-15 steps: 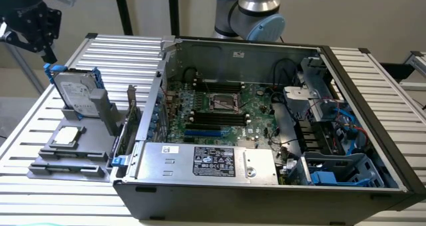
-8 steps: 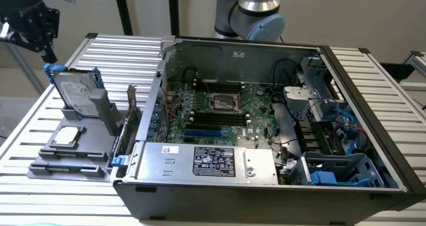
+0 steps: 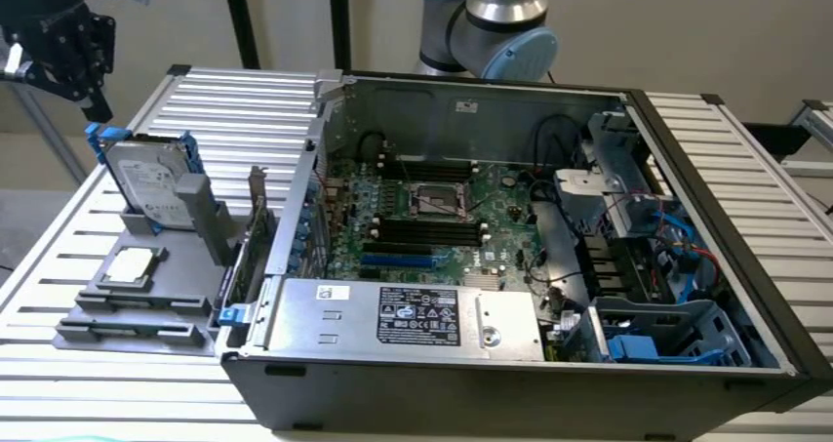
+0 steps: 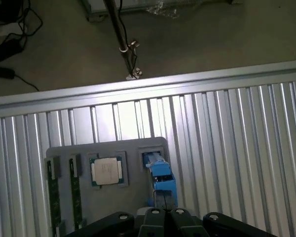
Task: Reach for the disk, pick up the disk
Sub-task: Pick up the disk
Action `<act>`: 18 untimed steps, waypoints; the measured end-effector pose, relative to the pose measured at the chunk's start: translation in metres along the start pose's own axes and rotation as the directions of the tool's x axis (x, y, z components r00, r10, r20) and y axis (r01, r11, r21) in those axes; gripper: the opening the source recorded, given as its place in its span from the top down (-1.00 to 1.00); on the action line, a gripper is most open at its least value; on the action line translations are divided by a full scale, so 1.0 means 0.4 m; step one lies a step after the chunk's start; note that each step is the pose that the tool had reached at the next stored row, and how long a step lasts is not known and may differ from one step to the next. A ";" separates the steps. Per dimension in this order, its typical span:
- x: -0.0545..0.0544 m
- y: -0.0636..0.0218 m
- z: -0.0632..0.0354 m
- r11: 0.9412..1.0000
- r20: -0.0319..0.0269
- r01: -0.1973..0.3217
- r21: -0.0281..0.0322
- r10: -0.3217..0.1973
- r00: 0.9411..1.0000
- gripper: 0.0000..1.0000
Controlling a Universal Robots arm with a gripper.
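Note:
The disk (image 3: 146,180), a silver-grey drive with a white label and blue side rails, stands upright in a grey holder (image 3: 156,286) on the exterior view's left. My black gripper (image 3: 94,103) hangs just above the disk's upper blue rail, fingers shut together with nothing seen between them. In the wrist view the gripper (image 4: 166,213) looks straight down on the disk (image 4: 161,178), seen edge-on as a blue strip in its slot of the holder (image 4: 133,207).
A small square silver CPU chip (image 3: 132,264) (image 4: 107,171) lies in the holder beside the disk, with dark memory sticks (image 4: 53,197) in further slots. An open computer case (image 3: 521,257) takes up the middle of the slatted metal table (image 3: 248,100). The table's edge (image 4: 138,86) lies beyond the holder.

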State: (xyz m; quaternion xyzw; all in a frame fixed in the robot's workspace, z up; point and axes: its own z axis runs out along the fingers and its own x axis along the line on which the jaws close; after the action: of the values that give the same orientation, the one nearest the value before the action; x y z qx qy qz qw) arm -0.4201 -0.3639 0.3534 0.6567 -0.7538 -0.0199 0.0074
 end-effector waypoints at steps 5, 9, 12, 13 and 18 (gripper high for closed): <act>0.000 -0.001 0.000 1.000 0.000 0.000 0.000 0.000 1.000 0.52; -0.001 -0.005 0.002 1.000 0.000 0.000 0.000 0.000 1.000 0.16; -0.001 -0.006 0.012 1.000 0.000 0.000 0.000 0.000 1.000 0.05; -0.002 -0.006 0.016 1.000 0.000 0.000 0.000 0.000 1.000 -0.08; -0.005 -0.007 0.039 1.000 0.000 0.002 0.001 -0.002 1.000 -0.08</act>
State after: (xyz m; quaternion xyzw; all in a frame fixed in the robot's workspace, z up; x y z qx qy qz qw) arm -0.4177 -0.3617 0.3376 0.6575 -0.7531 -0.0197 0.0071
